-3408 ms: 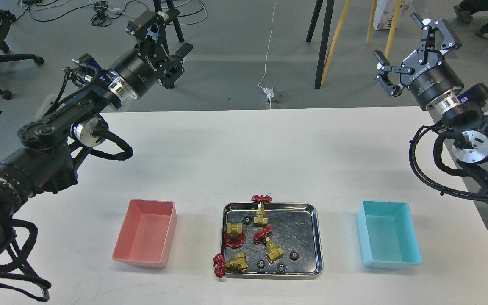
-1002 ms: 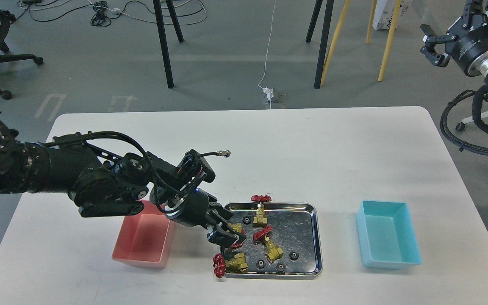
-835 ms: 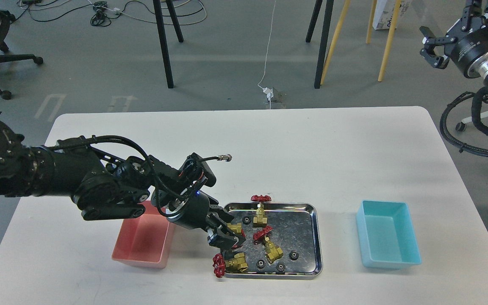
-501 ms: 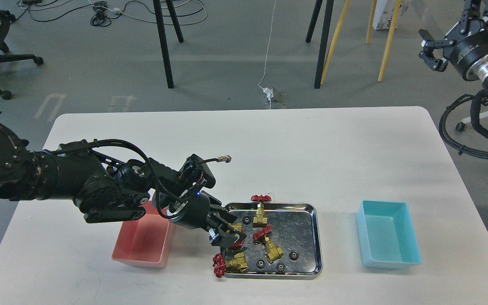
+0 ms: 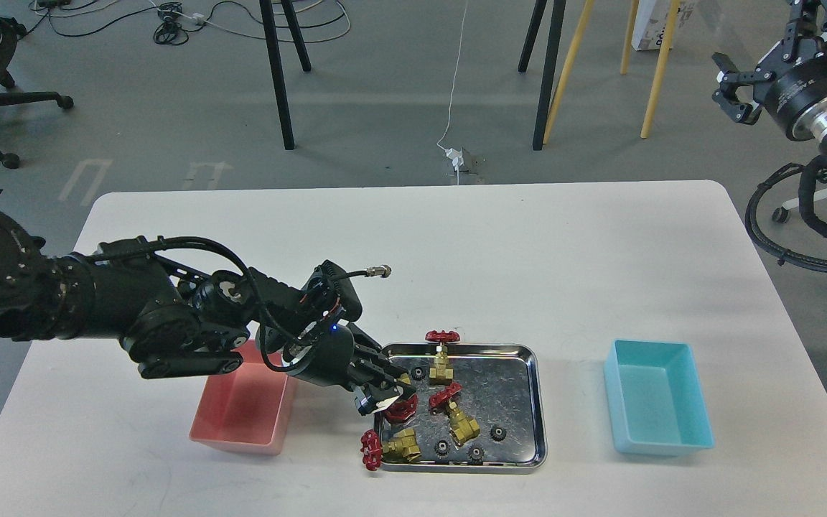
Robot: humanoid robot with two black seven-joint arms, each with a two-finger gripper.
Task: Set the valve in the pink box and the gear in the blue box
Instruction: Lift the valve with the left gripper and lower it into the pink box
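Note:
My left gripper point(image 5: 387, 393) reaches down into the left side of the steel tray point(image 5: 538, 402). Its fingers are closed around a brass valve, whose red handwheel point(image 5: 401, 410) shows just below them. Two more valves point(image 5: 461, 424) point(image 5: 398, 446) lie in the tray. A valve with a longer pale stem point(image 5: 442, 362) stands at the tray's far edge. Several black gears point(image 5: 497, 432) lie among them. The pink box point(image 5: 237, 416) is left of the tray, partly under my left arm. The blue box point(image 5: 657, 406) is to the right. My right gripper point(image 5: 752, 36) is open and empty, high at the top right.
The white table point(image 5: 500, 251) carries only the tray and the two boxes. A cable end point(image 5: 382, 271) sticks out above my left wrist. Chair and easel legs stand on the floor beyond the table.
My left arm swung down from the upper left into the tray. Its fingers straddled the left valve and have now closed on it. My right arm rose toward the top right.

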